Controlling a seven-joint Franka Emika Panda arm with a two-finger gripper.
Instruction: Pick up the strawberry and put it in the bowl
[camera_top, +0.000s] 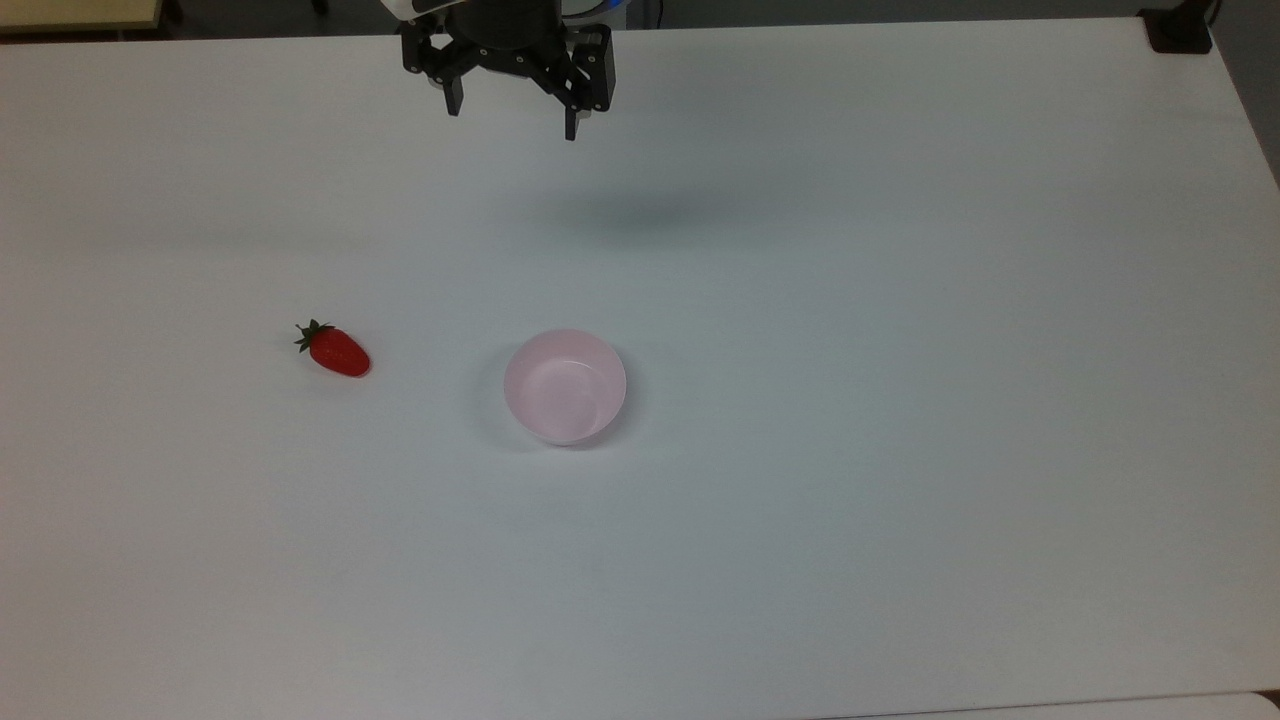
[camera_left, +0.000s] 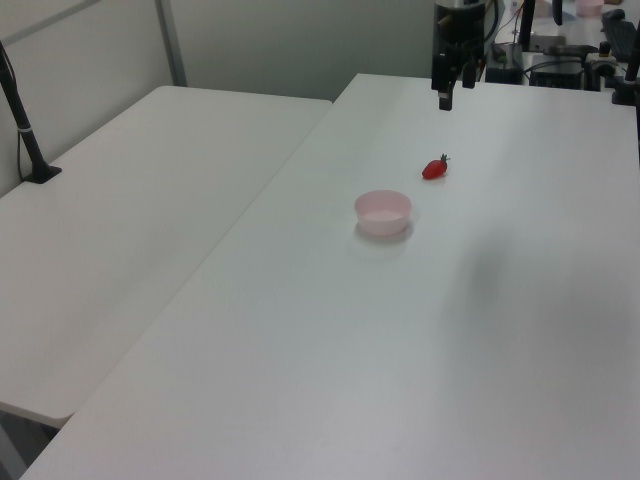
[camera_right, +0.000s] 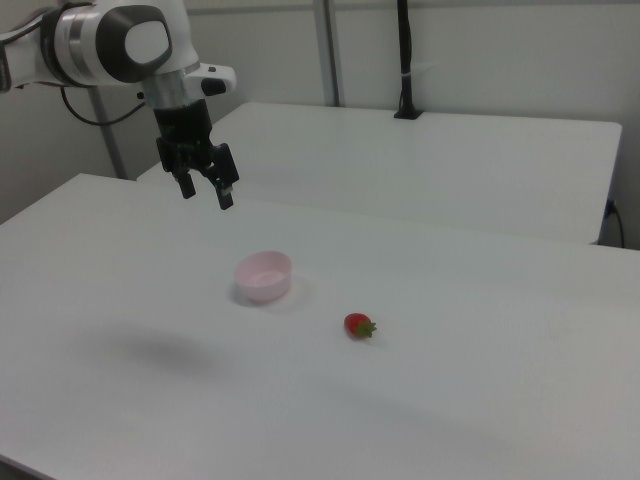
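The red strawberry with its green cap lies on the white table, to the top view's left of the pale pink bowl. It also lies past the bowl as the strawberry in the left view, and to the right view's right of the bowl as the strawberry. My gripper hangs open and empty high above the table's far edge, well away from both; it also appears as the gripper in the right view and the gripper in the left view.
A second white table adjoins at the left view's left, with a black post standing on it. A black mount sits at the top view's upper right corner. Cables and equipment crowd behind the arm.
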